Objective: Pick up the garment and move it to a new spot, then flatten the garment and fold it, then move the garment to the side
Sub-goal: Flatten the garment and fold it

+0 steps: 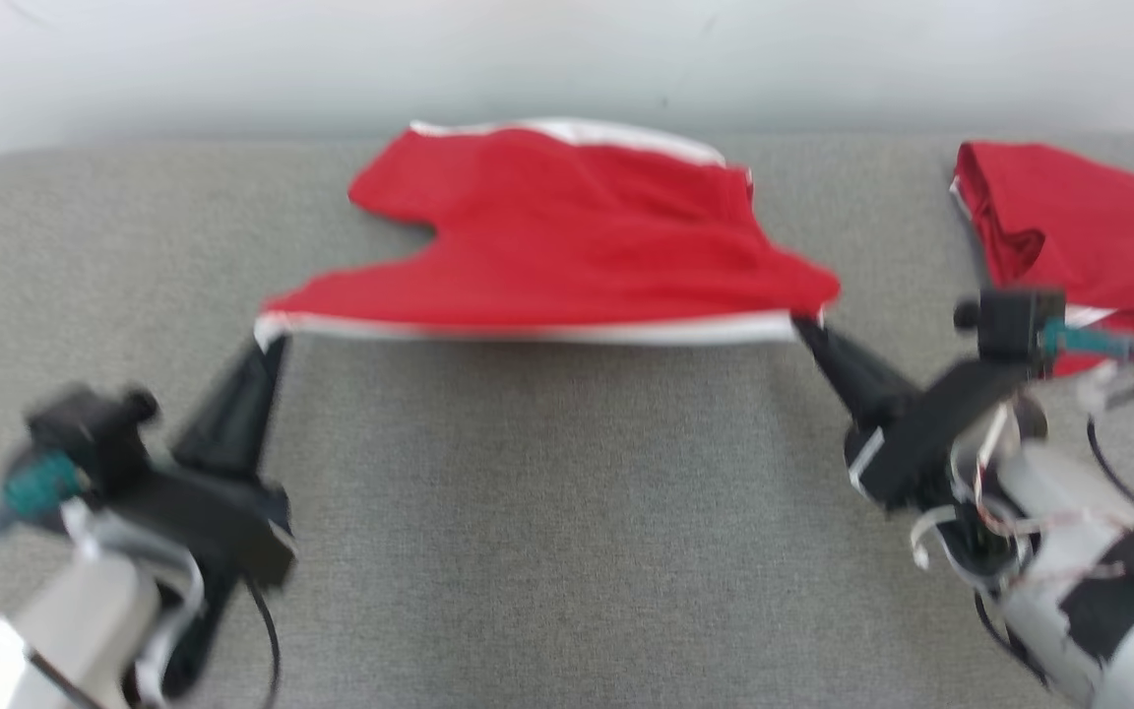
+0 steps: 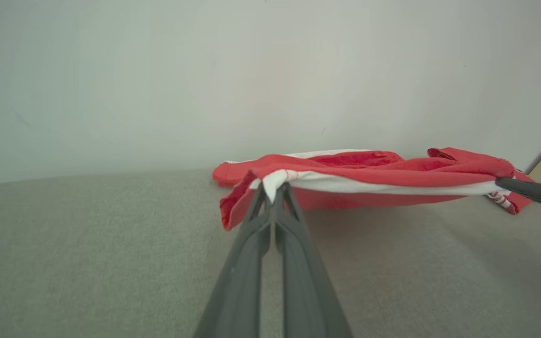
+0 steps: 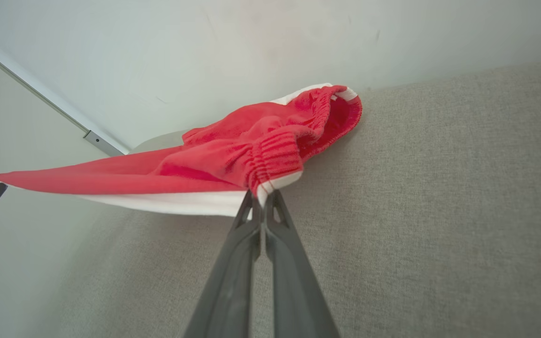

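A red garment [image 1: 567,226] with white trim hangs stretched between my two grippers above the grey fabric surface [image 1: 547,512]. My left gripper [image 1: 270,340] is shut on its white-edged left corner. My right gripper [image 1: 805,325] is shut on the opposite corner, by the elastic waistband. The far part of the garment [image 2: 359,171] rests on the surface near the wall. In the left wrist view my left gripper [image 2: 274,188] pinches the white hem. In the right wrist view my right gripper [image 3: 262,195] pinches the gathered band of the garment [image 3: 233,159].
A second red garment [image 1: 1089,236] with white trim lies folded at the far right of the surface. A pale wall [image 1: 567,59] runs along the back edge. The near half of the grey surface is bare.
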